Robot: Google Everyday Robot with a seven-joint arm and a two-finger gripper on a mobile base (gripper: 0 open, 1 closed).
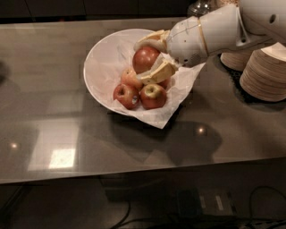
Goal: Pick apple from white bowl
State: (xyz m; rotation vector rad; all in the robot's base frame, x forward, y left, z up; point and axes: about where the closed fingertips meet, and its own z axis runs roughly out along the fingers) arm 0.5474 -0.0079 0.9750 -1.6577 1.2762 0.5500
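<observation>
The white bowl (pixel 96 67), lined with crinkled white paper, stands on the grey counter. My gripper (pixel 149 57) reaches in from the right, and its tan fingers (pixel 157 73) are shut on the apple (pixel 144 58), the largest, evenly red-brown one. The apple is held above the other fruit in the bowl. Below it lie an apple with a yellow-green patch (pixel 153 95), a smaller red apple with a whitish spot (pixel 126 95), and a pinkish apple (pixel 131 78).
Stacks of tan paper bowls (pixel 263 74) stand at the right, close behind my white arm (pixel 214 31). The paper liner (pixel 161 115) hangs over the bowl's near rim. A glass object (pixel 199 6) is at the back.
</observation>
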